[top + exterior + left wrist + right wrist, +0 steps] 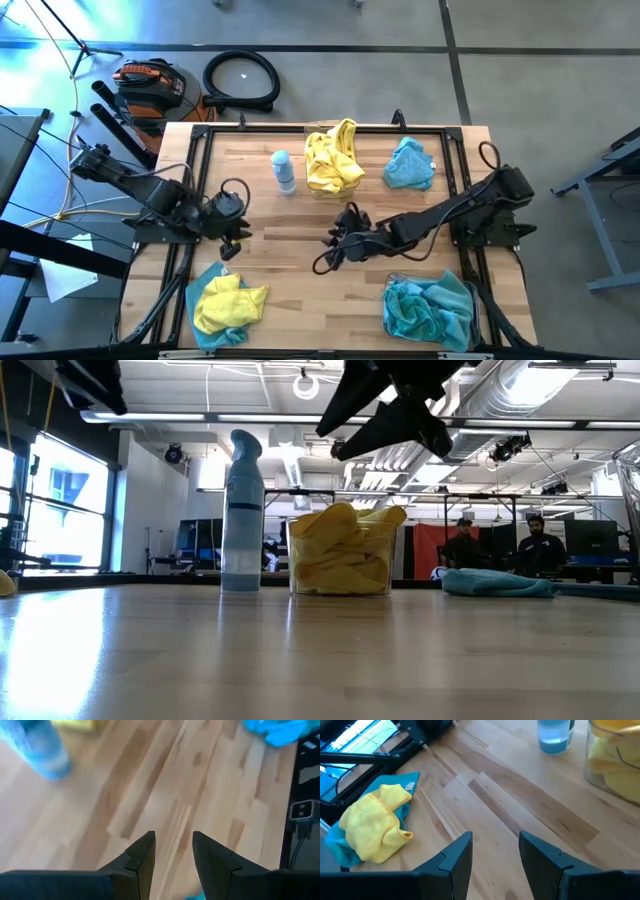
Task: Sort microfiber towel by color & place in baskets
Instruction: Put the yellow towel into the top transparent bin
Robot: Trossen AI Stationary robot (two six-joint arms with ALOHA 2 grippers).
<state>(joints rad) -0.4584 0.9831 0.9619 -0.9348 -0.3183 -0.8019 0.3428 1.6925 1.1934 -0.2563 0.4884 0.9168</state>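
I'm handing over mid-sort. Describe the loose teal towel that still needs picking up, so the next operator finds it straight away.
In the high view, start at the far edge of the wooden table, where the clear basket of yellow towels stands beside the spray bottle. The loose teal towel lies just right of that basket, flat on bare wood. Unlike the other teal towels, it is in no basket and has no yellow towel on it.

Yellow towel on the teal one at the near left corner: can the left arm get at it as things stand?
Probably yes. The yellow towel lies uncovered on top of the teal towel, and the left tool is open, empty and hovering close beside it over bare table.
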